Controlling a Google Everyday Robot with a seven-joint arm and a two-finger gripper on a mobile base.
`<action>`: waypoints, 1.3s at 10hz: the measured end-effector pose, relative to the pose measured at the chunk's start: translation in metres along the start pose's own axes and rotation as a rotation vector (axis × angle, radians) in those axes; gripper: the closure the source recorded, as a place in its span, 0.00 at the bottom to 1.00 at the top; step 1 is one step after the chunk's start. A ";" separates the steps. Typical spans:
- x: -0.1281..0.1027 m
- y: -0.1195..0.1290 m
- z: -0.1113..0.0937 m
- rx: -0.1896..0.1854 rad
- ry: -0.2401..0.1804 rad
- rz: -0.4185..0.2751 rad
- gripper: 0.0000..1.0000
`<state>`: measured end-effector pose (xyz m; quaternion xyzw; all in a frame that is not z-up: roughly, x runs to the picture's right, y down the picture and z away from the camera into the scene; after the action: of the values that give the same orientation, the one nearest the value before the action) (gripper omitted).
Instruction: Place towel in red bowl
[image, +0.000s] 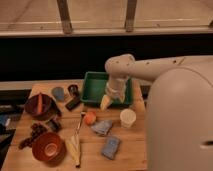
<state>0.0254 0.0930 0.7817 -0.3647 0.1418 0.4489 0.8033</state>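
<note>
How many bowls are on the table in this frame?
2. The red bowl sits at the front-left corner of the table; a darker bowl sits behind it by the left edge. The gripper hangs by the front of the green tray. The arm could hide another.

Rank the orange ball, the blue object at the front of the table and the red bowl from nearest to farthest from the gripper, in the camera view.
The gripper is at the front edge of the green tray.
1. Orange ball, just in front of it, slightly to the image left.
2. Blue object, farther forward, toward the camera.
3. Red bowl, far off at the front, image left.
</note>
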 end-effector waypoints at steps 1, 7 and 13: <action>-0.005 0.012 0.013 -0.016 0.035 -0.035 0.29; 0.027 0.050 0.061 -0.072 0.175 -0.105 0.29; 0.035 0.071 0.106 -0.162 0.187 -0.119 0.29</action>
<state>-0.0246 0.2137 0.8029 -0.4763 0.1577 0.3746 0.7797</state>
